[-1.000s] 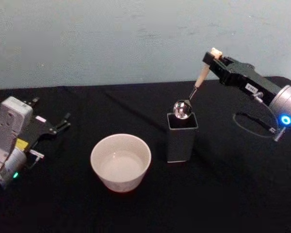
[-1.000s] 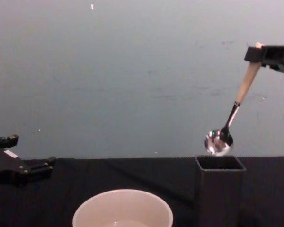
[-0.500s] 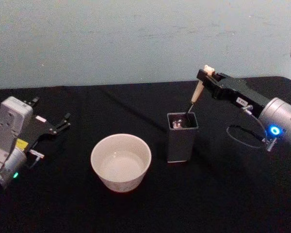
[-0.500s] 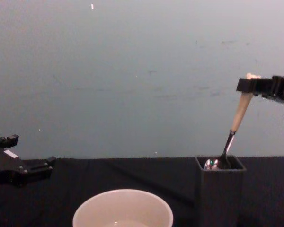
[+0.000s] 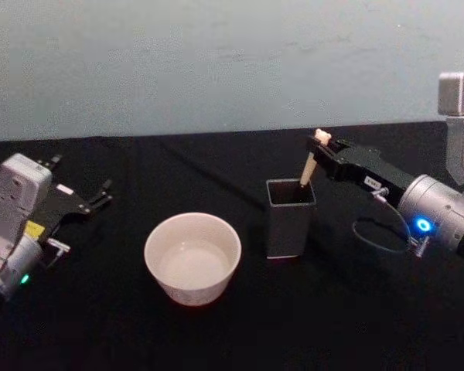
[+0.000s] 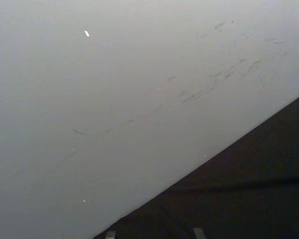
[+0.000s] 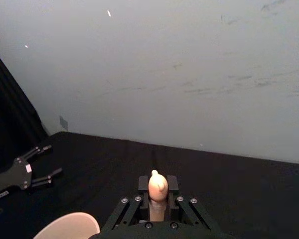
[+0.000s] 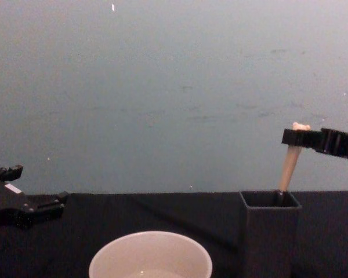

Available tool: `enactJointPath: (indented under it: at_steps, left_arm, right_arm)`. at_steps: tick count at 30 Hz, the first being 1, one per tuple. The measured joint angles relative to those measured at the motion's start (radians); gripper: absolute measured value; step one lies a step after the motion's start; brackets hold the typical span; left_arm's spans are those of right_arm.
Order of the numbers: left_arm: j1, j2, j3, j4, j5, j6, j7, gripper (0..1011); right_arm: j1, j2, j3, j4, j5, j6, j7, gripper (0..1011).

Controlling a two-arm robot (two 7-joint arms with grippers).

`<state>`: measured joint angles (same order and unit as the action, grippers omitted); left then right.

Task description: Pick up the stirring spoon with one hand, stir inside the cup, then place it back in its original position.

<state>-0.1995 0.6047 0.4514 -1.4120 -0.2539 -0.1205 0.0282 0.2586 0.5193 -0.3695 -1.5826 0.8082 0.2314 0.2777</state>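
Nearest the robot, the cup stands on the black table; no contents can be made out in it. Just beyond and to its right stands the holder, containing the stirring spoon: bowl end down inside, handle up, long axis near upright, leaning slightly right. The right gripper has its fingers clamped on the handle top. The left gripper rests parked at far left, fingers apart.
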Motion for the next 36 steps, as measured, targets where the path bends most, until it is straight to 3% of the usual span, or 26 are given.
enactJointPath:
  at_steps: [36]
  left_arm:
    - [0.0,0.0,0.0,0.0,0.0,0.0,0.0,1001]
  right_arm:
    - [0.003,-0.005,-0.032,0.047,-0.053,0.025,0.007,211]
